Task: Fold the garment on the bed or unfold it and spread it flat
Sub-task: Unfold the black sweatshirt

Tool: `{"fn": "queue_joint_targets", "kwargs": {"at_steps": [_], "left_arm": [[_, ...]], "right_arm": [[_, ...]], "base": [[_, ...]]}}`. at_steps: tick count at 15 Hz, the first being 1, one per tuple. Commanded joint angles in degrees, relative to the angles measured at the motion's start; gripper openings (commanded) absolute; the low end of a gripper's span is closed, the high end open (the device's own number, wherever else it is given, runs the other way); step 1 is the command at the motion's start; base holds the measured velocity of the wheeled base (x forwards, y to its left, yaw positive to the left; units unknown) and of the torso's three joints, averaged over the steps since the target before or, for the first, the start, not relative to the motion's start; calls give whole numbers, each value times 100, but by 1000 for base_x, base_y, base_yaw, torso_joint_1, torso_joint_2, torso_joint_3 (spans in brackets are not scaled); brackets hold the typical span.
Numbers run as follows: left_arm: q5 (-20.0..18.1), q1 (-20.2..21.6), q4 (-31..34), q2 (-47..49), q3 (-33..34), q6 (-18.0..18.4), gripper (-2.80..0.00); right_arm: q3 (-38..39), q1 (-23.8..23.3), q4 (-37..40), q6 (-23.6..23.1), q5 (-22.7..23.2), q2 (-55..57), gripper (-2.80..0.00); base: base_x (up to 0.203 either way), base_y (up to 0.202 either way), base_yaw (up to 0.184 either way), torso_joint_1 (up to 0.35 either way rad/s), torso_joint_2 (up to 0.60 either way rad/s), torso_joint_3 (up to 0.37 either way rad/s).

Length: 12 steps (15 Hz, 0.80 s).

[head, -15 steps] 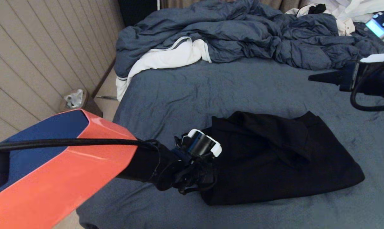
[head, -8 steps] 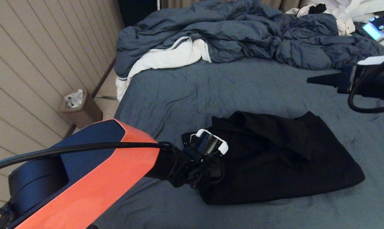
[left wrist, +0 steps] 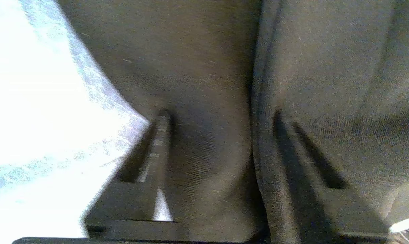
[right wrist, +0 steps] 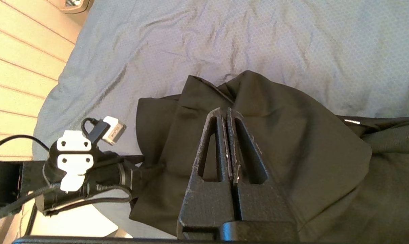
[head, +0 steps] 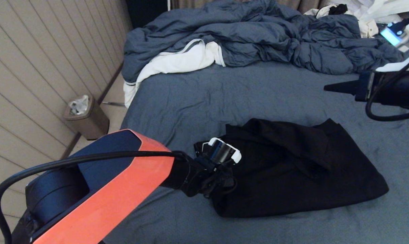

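The black garment (head: 299, 169) lies in a folded heap on the bed (head: 197, 101), near its front. My left gripper (head: 221, 179) is down at the garment's left edge, its tips lost against the black cloth in the head view. In the left wrist view that gripper (left wrist: 221, 118) stands open, with a fold of the garment (left wrist: 208, 67) lying between the fingers (left wrist: 158, 142). My right gripper (head: 326, 88) hovers high over the bed at the right. It is shut and empty (right wrist: 226, 110), with the garment (right wrist: 292, 135) below it.
A rumpled blue-grey duvet (head: 258, 37) with white lining covers the far end of the bed. White clothing (head: 370, 10) lies at the back right. A brown waste bin (head: 86, 117) stands on the floor by the panelled wall at left.
My left arm has pushed a little to the right, onto the garment's left edge. The right gripper has barely moved. The garment lies as before.
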Motion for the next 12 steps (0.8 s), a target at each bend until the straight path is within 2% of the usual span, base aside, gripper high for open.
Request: {"fn": "queue_joint_targets", "kwargs": {"at_steps": [1,4,12], "left_arm": [[7,93,5,-73,43,-14,-280],[6,243,12,-390,279,-3,-280],[-66,746,-237,-1534,1850,-15,-280]], "right_arm": [[1,-1,2,-6,15,26,-280],[-60,-18,2,-11,10,61,-280],[-48,-62,2,-16,7,101,-280]], "base": [[0,0,0,0,0,0],[0,0,0,0,0,0],[0,0,0,0,0,0]]}}
